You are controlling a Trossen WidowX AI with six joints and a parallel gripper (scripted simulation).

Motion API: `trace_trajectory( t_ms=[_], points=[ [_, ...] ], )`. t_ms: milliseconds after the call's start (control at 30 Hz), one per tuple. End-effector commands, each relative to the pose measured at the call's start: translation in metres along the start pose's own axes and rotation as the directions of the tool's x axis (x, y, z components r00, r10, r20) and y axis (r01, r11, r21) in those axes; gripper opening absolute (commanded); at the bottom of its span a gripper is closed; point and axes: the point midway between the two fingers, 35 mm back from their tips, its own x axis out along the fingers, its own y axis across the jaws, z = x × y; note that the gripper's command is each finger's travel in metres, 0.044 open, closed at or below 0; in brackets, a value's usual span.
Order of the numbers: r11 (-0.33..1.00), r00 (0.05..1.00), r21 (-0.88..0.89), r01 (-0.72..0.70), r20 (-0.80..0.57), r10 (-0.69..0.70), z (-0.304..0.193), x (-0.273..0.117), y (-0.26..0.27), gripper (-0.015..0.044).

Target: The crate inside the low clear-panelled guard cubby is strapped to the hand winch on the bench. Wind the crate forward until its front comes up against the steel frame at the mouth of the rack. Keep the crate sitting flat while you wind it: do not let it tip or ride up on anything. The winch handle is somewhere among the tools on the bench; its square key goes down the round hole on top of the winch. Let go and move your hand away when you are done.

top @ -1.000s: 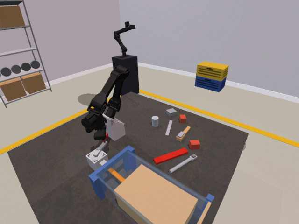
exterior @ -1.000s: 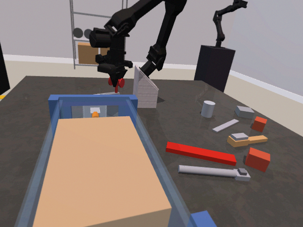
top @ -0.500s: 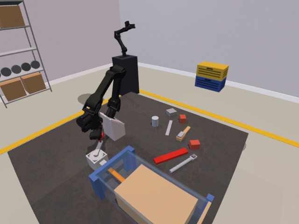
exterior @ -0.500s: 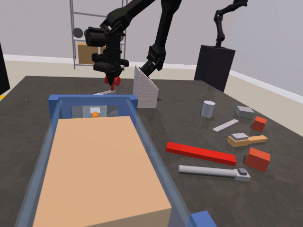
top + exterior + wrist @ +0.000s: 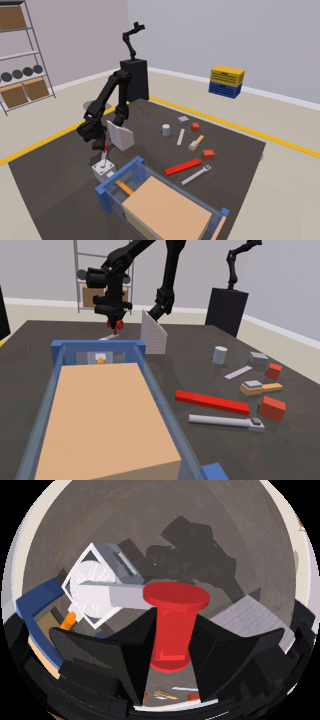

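The hand (image 5: 104, 147) (image 5: 115, 323) (image 5: 170, 612) is pinching the red grip (image 5: 106, 145) (image 5: 119, 324) (image 5: 176, 625) of the crank (image 5: 103, 158) (image 5: 109, 337) (image 5: 117, 595), whose other end sits on top of the winch (image 5: 101, 174) (image 5: 115, 562). Orange strap (image 5: 124, 187) (image 5: 100, 360) (image 5: 68, 621) runs from winch to crate (image 5: 166, 209) (image 5: 103, 415), which is flat in the cubby (image 5: 139, 160) (image 5: 98, 343) (image 5: 37, 597), w/ its front apart from the blue frame end.

round knob-ended winch grip (image 5: 104, 147) (image 5: 115, 329) (image 5: 175, 622): red | flat-topped box-shaped crate (image 5: 168, 206) (image 5: 103, 415): plain tan | rectangular rack-mouth frame (image 5: 118, 174) (image 5: 98, 341) (image 5: 37, 597): blue | short strap at crate's twelve o'clock in exterior view (image 5: 124, 187) (image 5: 100, 361) (image 5: 68, 621): orange | slant-topped block (image 5: 122, 139) (image 5: 155, 340) (image 5: 255, 622): pale, finely lined
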Motion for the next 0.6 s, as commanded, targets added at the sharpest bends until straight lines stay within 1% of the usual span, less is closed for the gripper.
trace_trajectory(
  t_ms=[0,567],
  points=[
    [1.0,1.0,-0.002,0.006,0.018,-0.006,0.013,0.003,0.002,0.0],
    [1.0,1.0,-0.002,0.005,0.021,-0.005,0.038,0.002,0.008,0.0]
  ],
)
